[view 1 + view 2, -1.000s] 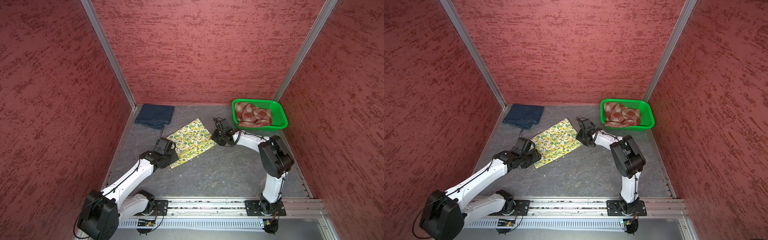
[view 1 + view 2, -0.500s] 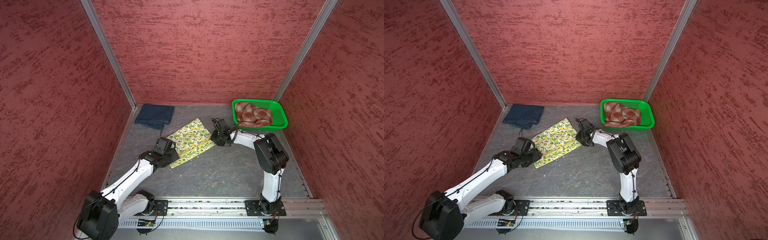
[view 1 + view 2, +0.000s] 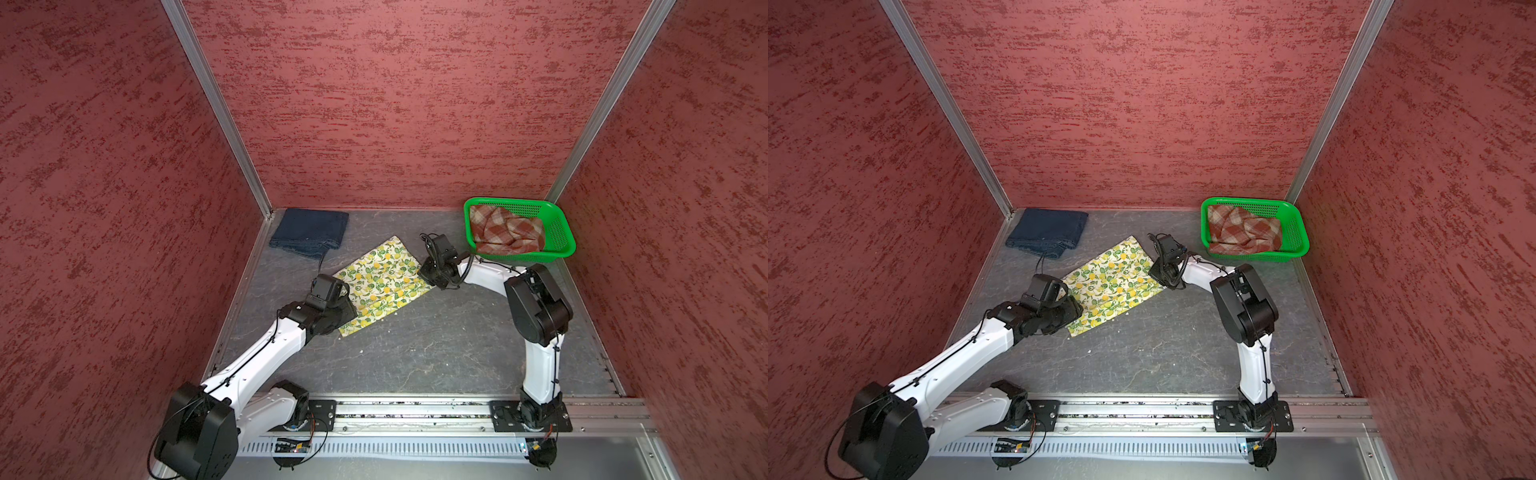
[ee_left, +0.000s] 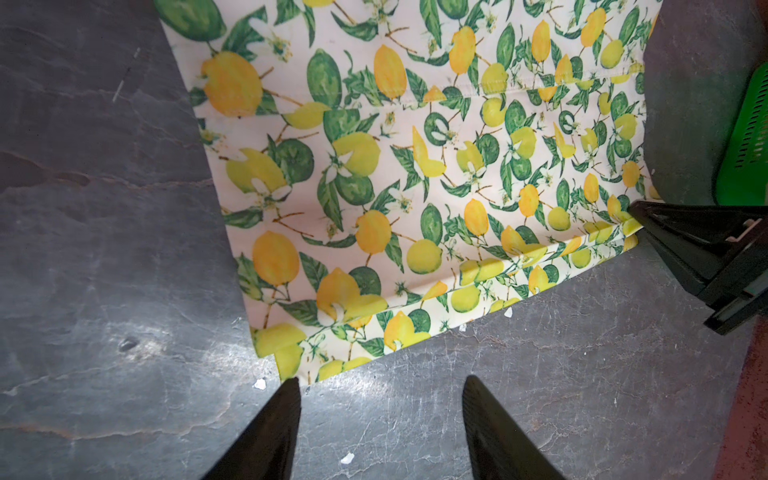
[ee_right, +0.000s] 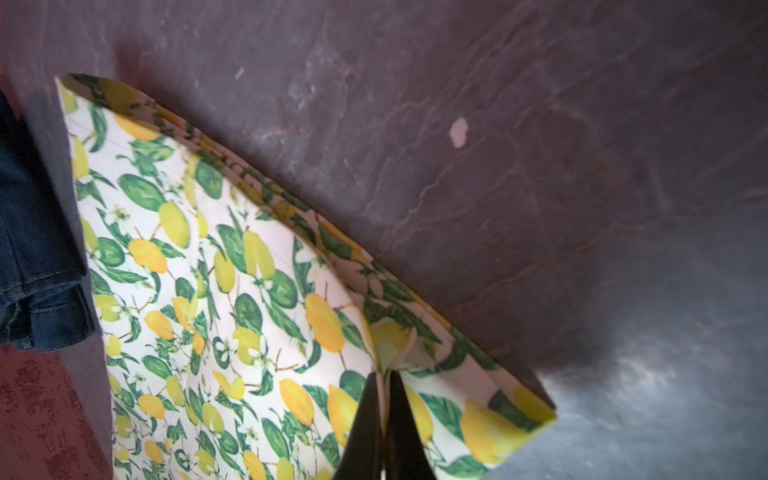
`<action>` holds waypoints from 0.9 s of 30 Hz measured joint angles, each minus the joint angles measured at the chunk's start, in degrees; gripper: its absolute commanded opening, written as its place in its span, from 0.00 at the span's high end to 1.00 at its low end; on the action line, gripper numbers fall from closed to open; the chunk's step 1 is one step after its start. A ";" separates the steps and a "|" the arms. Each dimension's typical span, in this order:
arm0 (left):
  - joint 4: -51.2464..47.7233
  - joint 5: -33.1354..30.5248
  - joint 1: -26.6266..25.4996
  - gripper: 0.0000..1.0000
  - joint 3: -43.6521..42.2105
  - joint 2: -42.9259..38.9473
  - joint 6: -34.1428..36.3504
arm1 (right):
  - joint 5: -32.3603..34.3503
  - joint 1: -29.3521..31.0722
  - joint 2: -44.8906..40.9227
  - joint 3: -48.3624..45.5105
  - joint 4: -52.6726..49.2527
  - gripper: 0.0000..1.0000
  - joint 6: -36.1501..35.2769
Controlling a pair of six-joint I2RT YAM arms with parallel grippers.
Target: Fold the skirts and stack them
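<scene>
The lemon-print skirt [image 3: 384, 278] [image 3: 1115, 284] lies flat and folded on the grey table. My right gripper [image 5: 384, 374] [image 3: 428, 276] is shut on a pinch of cloth at the skirt's right edge, which is raised off the table. My left gripper [image 4: 380, 379] is open just off the skirt's near-left corner [image 4: 286, 361], with only bare table between its fingers. The navy denim skirt [image 3: 309, 228] [image 3: 1046, 228] lies folded in the back left corner. The plaid skirt [image 3: 507, 228] [image 3: 1244, 230] is crumpled inside the green basket [image 3: 563, 232].
The green basket [image 3: 1298, 232] stands at the back right, close behind my right arm. Red walls close in the table on three sides. A metal rail [image 3: 415, 409] runs along the front edge. Small white crumbs [image 4: 347, 458] dot the table.
My right gripper has shut on the lemon skirt's right edge, and that arm's elbow has shifted slightly left. The left arm has stayed put.
</scene>
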 measured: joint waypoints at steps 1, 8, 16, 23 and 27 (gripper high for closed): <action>-0.02 0.15 0.39 0.37 0.00 0.00 0.04 | 0.11 0.00 -0.02 0.37 -0.09 1.00 -0.04; 0.02 1.29 3.96 0.36 0.00 0.02 1.20 | 0.33 0.00 -0.87 0.81 -0.13 1.00 -0.28; 0.79 1.90 6.21 0.37 0.00 1.64 2.80 | -0.59 0.00 -5.27 -3.26 1.27 1.00 -1.81; 1.05 1.90 6.32 0.37 0.00 1.86 2.95 | -1.14 -0.02 -5.55 -3.87 1.53 1.00 -2.93; 0.98 1.92 6.78 0.37 0.00 1.95 2.97 | -1.84 -0.11 -5.60 -3.87 1.57 1.00 -3.41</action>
